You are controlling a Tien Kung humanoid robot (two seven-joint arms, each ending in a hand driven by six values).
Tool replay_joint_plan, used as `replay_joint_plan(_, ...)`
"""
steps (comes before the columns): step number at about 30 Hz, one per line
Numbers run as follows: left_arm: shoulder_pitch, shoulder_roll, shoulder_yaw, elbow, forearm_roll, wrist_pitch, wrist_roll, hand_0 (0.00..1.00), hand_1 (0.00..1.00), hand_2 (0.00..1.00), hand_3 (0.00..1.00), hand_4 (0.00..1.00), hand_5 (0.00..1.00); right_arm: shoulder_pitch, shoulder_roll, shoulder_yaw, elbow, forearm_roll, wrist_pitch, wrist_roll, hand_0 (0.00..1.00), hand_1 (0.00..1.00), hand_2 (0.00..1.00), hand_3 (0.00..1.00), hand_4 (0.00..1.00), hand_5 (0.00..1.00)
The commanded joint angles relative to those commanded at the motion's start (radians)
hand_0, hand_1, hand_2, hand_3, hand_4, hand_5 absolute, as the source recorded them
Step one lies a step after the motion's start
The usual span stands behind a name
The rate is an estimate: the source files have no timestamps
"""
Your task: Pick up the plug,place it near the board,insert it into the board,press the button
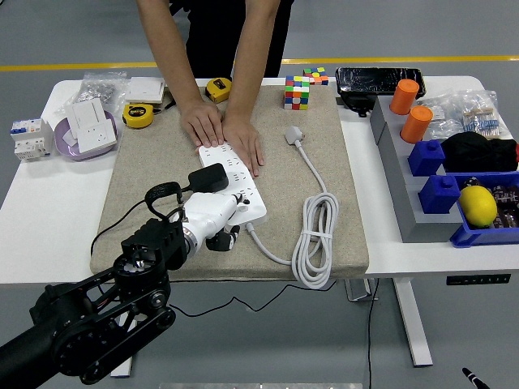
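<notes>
Pressing next: button on the board (235, 180), not discernible here.
Plug (209, 177): black, seated on the board's lower-left part.
Left hand (217, 220): fingers curled, holding nothing, at the board's lower end.
Board axis: upper left to lower right.
Person's hands (223, 134): flat on its upper end.

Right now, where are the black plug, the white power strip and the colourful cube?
black plug (209, 177): head view, on its top face, seated in the strip.
white power strip (243, 191): head view, on its socket face.
colourful cube (297, 92): head view, on its front side.
</notes>
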Motion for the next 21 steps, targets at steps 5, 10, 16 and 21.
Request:
replay_joint_plan(5,0.002,-0.003,0.0,0.034,0.0,0.012,-0.008,0.152,0.045,0.155,0.876,0.442,0.1,-0.001,0.0,0.003,0.0,-0.003,0.0,0.0,0.819,0.738,0.736,0.768,0.998,0.934)
replay_joint_plan(10,0.003,-0.001,0.005,0.048,-0.004,0.0,-0.005,0.151,0.045,0.155,0.86,0.438,0.094,-0.001,-0.001,0.003,0.0,-0.001,-0.001,0.0,0.819,0.739,0.736,0.768,0.998,0.935)
replay_joint_plan(16,0.002,0.001,0.008,0.062,-0.005,-0.018,0.001,0.152,0.044,0.154,0.841,0.436,0.088,0.0,0.0,0.002,0.0,0.001,-0.001,0.001,0.819,0.738,0.736,0.768,0.998,0.936)
replay_joint_plan(21,0.005,0.009,-0.015,0.026,0.007,-0.016,-0.004,0.152,0.044,0.154,0.804,0.433,0.086,-0.001,-0.001,0.004,0.0,-0.001,-0.001,0.0,0.819,0.738,0.736,0.768,0.998,0.938)
